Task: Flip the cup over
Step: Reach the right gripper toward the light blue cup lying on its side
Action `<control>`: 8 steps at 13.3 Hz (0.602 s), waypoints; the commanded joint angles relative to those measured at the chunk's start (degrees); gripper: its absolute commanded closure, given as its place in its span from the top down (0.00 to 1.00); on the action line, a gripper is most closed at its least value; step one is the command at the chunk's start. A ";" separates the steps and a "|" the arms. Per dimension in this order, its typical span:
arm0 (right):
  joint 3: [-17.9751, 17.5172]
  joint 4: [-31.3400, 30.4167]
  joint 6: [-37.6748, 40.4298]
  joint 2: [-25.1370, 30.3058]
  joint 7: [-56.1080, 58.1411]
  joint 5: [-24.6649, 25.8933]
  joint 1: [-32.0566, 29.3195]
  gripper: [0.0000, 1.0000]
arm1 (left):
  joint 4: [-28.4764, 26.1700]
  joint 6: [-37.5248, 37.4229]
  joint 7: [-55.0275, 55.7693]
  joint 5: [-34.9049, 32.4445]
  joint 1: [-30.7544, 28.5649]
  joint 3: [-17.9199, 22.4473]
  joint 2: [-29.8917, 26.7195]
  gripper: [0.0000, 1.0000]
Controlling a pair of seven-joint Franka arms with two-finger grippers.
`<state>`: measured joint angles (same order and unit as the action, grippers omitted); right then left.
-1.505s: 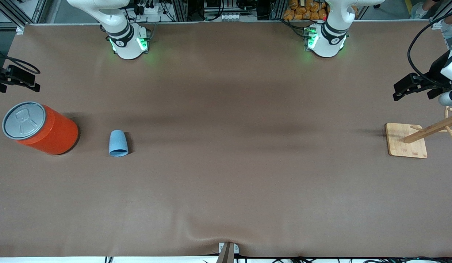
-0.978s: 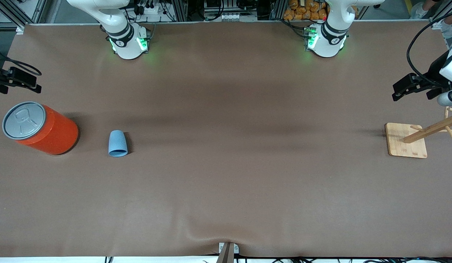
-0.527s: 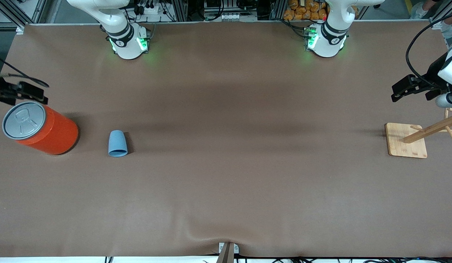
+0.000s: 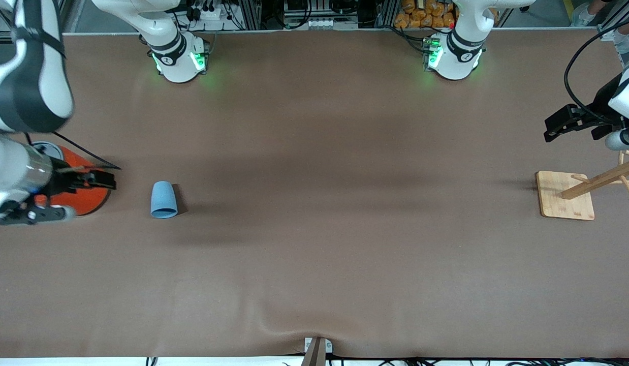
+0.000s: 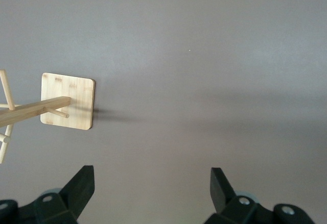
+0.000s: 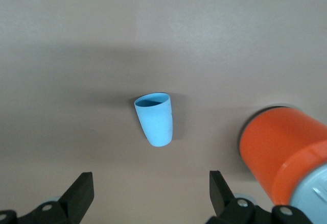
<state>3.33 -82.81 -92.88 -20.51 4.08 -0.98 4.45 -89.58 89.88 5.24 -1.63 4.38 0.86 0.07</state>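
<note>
1. The right gripper (image 6: pixel 148 196) hangs over the orange can (image 4: pixel 83 195), its jaws spread wide; the can stands directly below it as the one tall obstacle.
2. Between the can and the cup (image 4: pixel 163 200) runs a bare strip of desk (image 4: pixel 314 229).
3. Around the cup on its remaining sides the desk lies open.
4. The left gripper (image 5: pixel 150 183), jaws apart, hangs beside the wooden rack (image 4: pixel 581 190); its slanting post (image 5: pixel 33 110) and pegs stand close by.

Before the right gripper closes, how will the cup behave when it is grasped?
The cup looks small and plastic-like, so it is probably light and easy to knock aside. Its smooth tapered sides may slip from the open right gripper if squeezed.
</note>
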 commanded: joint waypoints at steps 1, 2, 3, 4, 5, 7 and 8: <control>0.19 -2.61 -5.44 -2.42 1.19 -0.07 -0.06 1.00 | 1.08 -1.02 -0.58 0.84 -0.25 -0.24 0.37 1.00; 0.19 -3.23 -7.64 -3.47 3.11 -0.07 -0.32 1.00 | 1.08 -1.02 -0.58 0.84 -0.25 -0.24 0.46 1.00; 0.19 -3.41 -9.49 -4.70 5.13 -0.07 -0.58 1.00 | 1.08 -1.02 -0.58 0.84 -0.25 -0.24 0.46 1.00; 0.19 -3.41 -11.60 -6.98 7.07 -0.07 -0.93 1.00 | 1.08 -1.02 -0.58 0.84 -0.34 -0.24 0.46 1.00; 0.19 -3.50 -13.62 -9.00 8.39 -0.07 -1.20 1.00 | 1.08 -1.11 -0.58 0.84 -0.34 -0.24 0.46 1.00; 0.19 -3.50 -15.04 -11.82 9.81 -0.07 -1.38 1.00 | 1.08 -1.11 -0.58 0.84 -0.34 -0.24 0.46 1.00; 0.19 -3.50 -15.05 -12.44 9.98 -0.07 -1.38 1.00 | 0.99 -1.02 -0.58 0.84 -0.34 -0.24 0.46 1.00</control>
<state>3.79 -86.89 -107.67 -31.48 12.55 -0.98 3.54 -89.59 89.86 5.24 -1.63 4.37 0.86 0.13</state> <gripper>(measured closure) 0.000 0.000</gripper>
